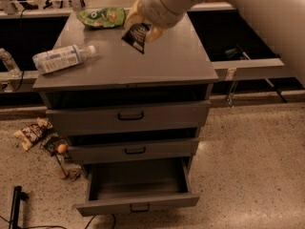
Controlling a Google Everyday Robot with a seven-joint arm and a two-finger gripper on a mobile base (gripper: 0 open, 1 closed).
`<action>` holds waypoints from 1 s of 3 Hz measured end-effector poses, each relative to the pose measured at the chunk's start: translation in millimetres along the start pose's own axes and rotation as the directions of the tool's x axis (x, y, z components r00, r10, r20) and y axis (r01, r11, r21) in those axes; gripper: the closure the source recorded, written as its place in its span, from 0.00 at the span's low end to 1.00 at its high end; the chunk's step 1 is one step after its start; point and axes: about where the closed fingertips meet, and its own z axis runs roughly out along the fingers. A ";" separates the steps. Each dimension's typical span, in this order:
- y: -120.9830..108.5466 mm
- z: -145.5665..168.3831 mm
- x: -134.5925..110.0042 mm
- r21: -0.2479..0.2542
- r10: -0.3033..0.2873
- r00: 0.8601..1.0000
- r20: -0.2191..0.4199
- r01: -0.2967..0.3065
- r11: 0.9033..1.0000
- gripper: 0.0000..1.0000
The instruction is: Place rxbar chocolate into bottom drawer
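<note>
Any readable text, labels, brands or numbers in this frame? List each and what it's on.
Nothing reads outright.
rxbar chocolate, held by the gripper above the cabinet top: pale lettering, too blurred to read.
water bottle, lying on the top: label print, too blurred.
green snack bag, at the back of the top: pale marks, unreadable.
wrappers on the floor, left of the cabinet: too small.

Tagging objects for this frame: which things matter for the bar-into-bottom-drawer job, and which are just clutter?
Job:
- rxbar chocolate, held over the cabinet top
- hand, shut on the bar
- bottom drawer, pulled open

Lying about:
- water bottle, on its side
- green snack bag
- wrappers on the floor
- top drawer, middle drawer
</note>
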 end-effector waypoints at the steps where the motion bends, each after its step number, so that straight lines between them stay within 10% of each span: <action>1: 29.8 20.3 -59.2 -0.037 0.021 0.997 0.071 -0.019 0.999 1.00; 3: 102.9 66.0 -193.7 -0.153 0.147 0.951 0.274 -0.107 0.982 1.00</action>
